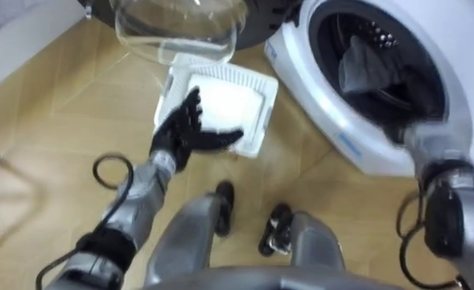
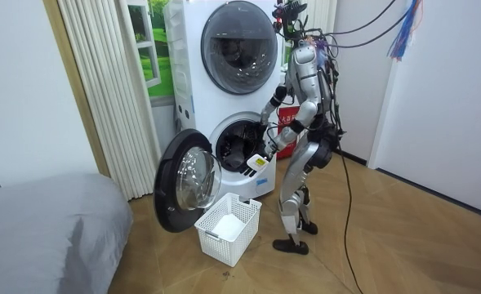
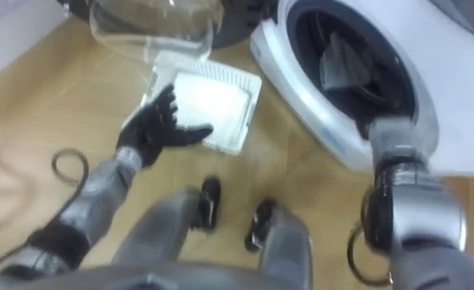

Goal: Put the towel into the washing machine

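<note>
Well, the robot stands upright on the wooden floor just beside the washing machine [image 1: 321, 109], whose lower drum is open; the round door [image 2: 187, 181] is swung out toward the room view's left. A grey towel [image 1: 367, 68] lies bunched inside the dark drum, behind the white rim. The right arm [image 1: 431, 157] reaches up to that opening, and the right hand is hidden past the rim, so its fingers cannot be told. The left hand [image 1: 184, 133] hangs over the near edge of a white slatted basket [image 1: 267, 101] on the floor, fingers spread and straight, thumb out to the side, holding nothing. The basket sits in front of the open door, near the robot's feet, and its inside looks plain white. The door's clear glass bowl [image 1: 176, 32] shows just beyond the basket in the eye views. A second round door [image 2: 240, 47], shut, sits above the open drum, and a grey bed [image 2: 44, 233] fills the room view's lower left
</note>
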### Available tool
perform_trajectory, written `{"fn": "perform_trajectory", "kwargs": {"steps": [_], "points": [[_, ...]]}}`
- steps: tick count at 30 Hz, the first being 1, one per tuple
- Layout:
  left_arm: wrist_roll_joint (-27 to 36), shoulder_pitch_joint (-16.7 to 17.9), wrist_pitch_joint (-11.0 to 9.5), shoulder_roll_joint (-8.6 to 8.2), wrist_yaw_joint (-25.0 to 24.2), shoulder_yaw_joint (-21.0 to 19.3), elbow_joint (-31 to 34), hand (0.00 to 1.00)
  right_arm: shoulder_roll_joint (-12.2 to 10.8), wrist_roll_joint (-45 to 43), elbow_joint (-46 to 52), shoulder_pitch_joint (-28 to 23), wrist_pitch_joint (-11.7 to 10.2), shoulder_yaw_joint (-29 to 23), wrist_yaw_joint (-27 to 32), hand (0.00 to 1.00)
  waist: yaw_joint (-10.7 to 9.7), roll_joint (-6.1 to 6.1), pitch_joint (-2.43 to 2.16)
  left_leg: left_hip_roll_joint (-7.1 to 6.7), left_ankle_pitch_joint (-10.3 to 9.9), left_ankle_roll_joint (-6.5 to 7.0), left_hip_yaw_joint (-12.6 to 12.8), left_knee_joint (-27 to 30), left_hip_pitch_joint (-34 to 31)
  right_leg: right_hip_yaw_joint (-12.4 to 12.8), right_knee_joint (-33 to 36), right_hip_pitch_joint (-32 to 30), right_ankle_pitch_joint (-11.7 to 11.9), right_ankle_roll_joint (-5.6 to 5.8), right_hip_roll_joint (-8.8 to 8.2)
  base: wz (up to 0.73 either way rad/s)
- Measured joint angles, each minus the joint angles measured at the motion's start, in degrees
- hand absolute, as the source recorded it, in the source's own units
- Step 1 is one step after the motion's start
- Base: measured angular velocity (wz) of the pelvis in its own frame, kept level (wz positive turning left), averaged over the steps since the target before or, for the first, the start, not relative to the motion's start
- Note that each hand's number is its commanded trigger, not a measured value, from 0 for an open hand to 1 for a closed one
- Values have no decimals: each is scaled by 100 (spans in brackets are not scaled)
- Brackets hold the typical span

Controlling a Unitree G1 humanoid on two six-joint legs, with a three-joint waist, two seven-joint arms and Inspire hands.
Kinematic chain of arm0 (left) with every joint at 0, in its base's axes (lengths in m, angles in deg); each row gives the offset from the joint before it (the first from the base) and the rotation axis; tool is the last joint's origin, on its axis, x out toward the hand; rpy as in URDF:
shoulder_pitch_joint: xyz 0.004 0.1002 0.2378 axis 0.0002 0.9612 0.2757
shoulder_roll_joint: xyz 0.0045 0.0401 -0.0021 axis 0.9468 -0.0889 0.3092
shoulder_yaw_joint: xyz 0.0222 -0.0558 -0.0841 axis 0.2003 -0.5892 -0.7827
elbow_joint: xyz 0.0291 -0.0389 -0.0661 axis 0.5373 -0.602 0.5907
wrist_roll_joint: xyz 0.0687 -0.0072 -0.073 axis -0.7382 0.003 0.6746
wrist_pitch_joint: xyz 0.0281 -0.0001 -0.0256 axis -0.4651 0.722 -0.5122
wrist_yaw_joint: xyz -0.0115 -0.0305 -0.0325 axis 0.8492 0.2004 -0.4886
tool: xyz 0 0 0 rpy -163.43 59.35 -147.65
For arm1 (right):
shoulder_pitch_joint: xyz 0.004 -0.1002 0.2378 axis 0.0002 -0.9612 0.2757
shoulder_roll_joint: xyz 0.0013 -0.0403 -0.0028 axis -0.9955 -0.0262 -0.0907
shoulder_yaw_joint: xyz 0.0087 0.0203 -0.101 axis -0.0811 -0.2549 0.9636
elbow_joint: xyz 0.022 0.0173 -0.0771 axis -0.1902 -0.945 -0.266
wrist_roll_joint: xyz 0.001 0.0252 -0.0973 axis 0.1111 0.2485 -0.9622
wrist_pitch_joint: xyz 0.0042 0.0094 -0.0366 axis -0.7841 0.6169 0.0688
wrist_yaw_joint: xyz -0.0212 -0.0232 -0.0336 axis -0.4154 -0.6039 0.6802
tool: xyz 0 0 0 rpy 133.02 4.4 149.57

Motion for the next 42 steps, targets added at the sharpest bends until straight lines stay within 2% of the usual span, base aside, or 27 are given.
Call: {"fn": "perform_trajectory", "kwargs": {"steps": [2, 3, 4, 6, 9, 10, 14, 15, 16, 18, 23, 25, 27, 31, 35, 36, 40, 42], "points": [[-161, 194, -2, 65, 0, -16, -231, 0, -12, -308, -37, -515, -72, 274, -334, 0, -14, 29, -28, 16, -2, -7, 2, -178, 286, 18, -265, 314, 65, 13, 67, -10], [-240, 345, -6, 142, 0, -68, -271, 0, -12, -752, -23, -851, -135, 400, -484, 0, -42, 24, -44, 14, -11, -23, 2, -289, 462, 17, -393, 491, 74, 23, 85, 0], [-291, 541, -11, 256, 13, -99, -271, 0, -11, -1107, -14, -1200, -201, 462, -583, 0, -91, 13, -81, 14, -16, -34, 5, -390, 588, 0, -500, 617, 82, 27, 96, -3], [-650, 804, -20, 369, 49, -283, -311, 0, -11, -1664, -17, -1655, -296, 626, -647, 0, -144, 9, -123, 40, -31, -69, 16, -466, 719, 1, -658, 770, 113, 28, 151, -9], [-1147, 969, -59, 358, 189, -641, -832, 0, -50, -2869, -109, -2245, -290, 806, -727, 0, -196, 9, -169, 77, -62, -121, 10, -570, 1001, 13, -930, 1108, 159, 13, 244, -10], [-1297, 1048, -74, 358, 262, -742, -964, 0, -73, -3375, -137, -2390, -287, 909, -801, 0, -197, 3, -196, 91, -74, -140, 18, -628, 1103, 21, -1015, 1205, 172, 4, 270, -10], [-1770, 1227, -122, 344, 470, -988, -1278, 0, -218, -4707, -385, -2517, -273, 1108, -961, 0, -176, -8, -227, 145, -55, -185, 103, -938, 1574, 134, -1371, 1643, 297, -7, 385, -18], [-1834, 1295, -125, 345, 563, -1013, -1348, 0, -264, -5014, -389, -2601, -253, 1139, -1011, 0, -202, -17, -255, 142, -49, -196, 105, -1029, 1718, 135, -1447, 1795, 302, -5, 396, 0], [-1831, 1339, -125, 348, 631, -1013, -1431, 0, -287, -5262, -384, -2670, -225, 1195, -1047, 0, -205, -16, -304, 138, -42, -207, 108, -1105, 1834, 141, -1521, 1896, 310, 0, 408, 0], [-1833, 1425, -124, 348, 703, -1029, -1578, 0, -300, -5517, -286, -2744, -158, 1217, -1067, 0, -200, -12, -324, 135, -34, -219, 118, -1185, 1992, 146, -1604, 2037, 318, -1, 419, -2], [-1828, 1593, -107, 335, 815, -1235, -1858, 0, -429, -5939, -304, -2830, -110, 1239, -1077, 0, -239, -14, -310, 140, -12, -257, 119, -1383, 2436, 140, -1908, 2503, 375, -10, 471, 0], [-1831, 1661, -105, 324, 876, -1263, -1944, 0, -508, -6080, -305, -2837, -112, 1239, -1139, 0, -266, 14, -288, 144, -15, -272, 122, -1420, 2523, 141, -1917, 2570, 377, -10, 479, 0], [-1835, 1667, -94, 270, 903, -1356, -2057, 0, -522, -6079, -320, -2833, -113, 1239, -1187, 0, -280, 47, -245, 144, -24, -280, 129, -1442, 2589, 150, -1926, 2611, 377, -9, 481, -3], [-1831, 1772, 28, 188, 914, -1567, -2077, 0, -531, -6081, -324, -2888, -109, 1213, -1286, 0, -312, 59, -231, 135, -24, -282, 139, -1516, 2707, 308, -2002, 2733, 377, -9, 496, -1], [-1833, 1772, 127, 54, 1022, -1797, -2170, 0, -563, -6121, -344, -2889, 7, 1053, -1332, 0, -309, 61, -233, 140, -36, -299, 143, -1552, 2827, 308, -2004, 2826, 376, -8, 506, 0], [-1829, 1746, 157, 33, 1022, -1887, -2262, 0, -563, -6123, -334, -2878, 61, 1054, -1340, 0, -303, 33, -213, 140, -38, -302, 143, -1555, 2838, 296, -2006, 2839, 376, -8, 510, 0], [-1829, 1772, 404, -41, 1016, -2165, -2312, 0, -589, -6123, -340, -2889, 146, 940, -1405, 0, -295, 3, -209, 141, -49, -316, 143, -1542, 2854, 282, -2016, 2859, 375, -7, 524, 0], [-1829, 1775, 463, -79, 1016, -2297, -2312, 0, -598, -6125, -343, -2890, 199, 877, -1460, 0, -296, -4, -216, 141, -51, -319, 141, -1528, 2854, 276, -2015, 2867, 375, -7, 527, 0]]}}
